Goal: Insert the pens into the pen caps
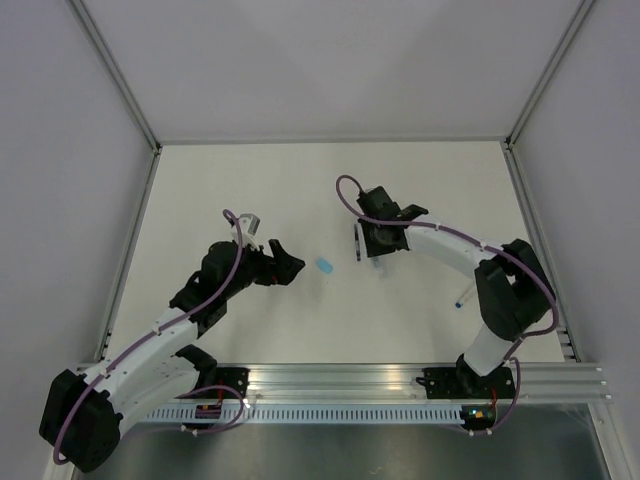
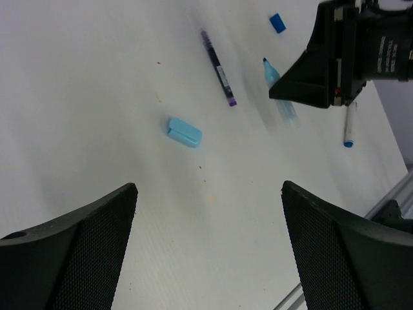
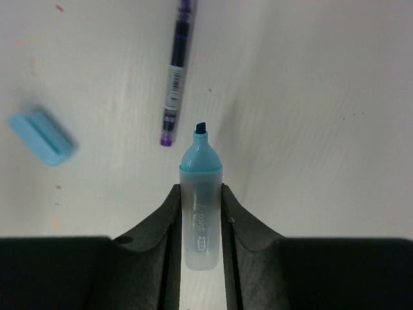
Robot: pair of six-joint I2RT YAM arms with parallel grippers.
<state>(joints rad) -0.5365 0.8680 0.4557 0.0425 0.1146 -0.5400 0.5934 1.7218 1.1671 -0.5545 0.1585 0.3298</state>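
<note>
My right gripper (image 3: 201,187) (image 1: 376,255) is shut on a frosted highlighter pen (image 3: 201,213) with a sky-blue tip, gripped at mid-barrel. A slim dark pen (image 3: 175,71) (image 1: 357,240) lies on the table just beyond that tip. A pale sky-blue cap (image 1: 324,265) (image 2: 184,132) (image 3: 42,137) lies between the two grippers. My left gripper (image 2: 210,187) (image 1: 290,265) is open and empty, a short way left of that cap. A dark blue cap (image 2: 277,23) lies further off. A white pen with a blue end (image 2: 349,126) (image 1: 461,298) lies to the right.
The white table has a metal rail (image 1: 400,380) along its near edge and grey walls on three sides. The right arm's black wrist (image 2: 342,51) hangs over the pens in the left wrist view.
</note>
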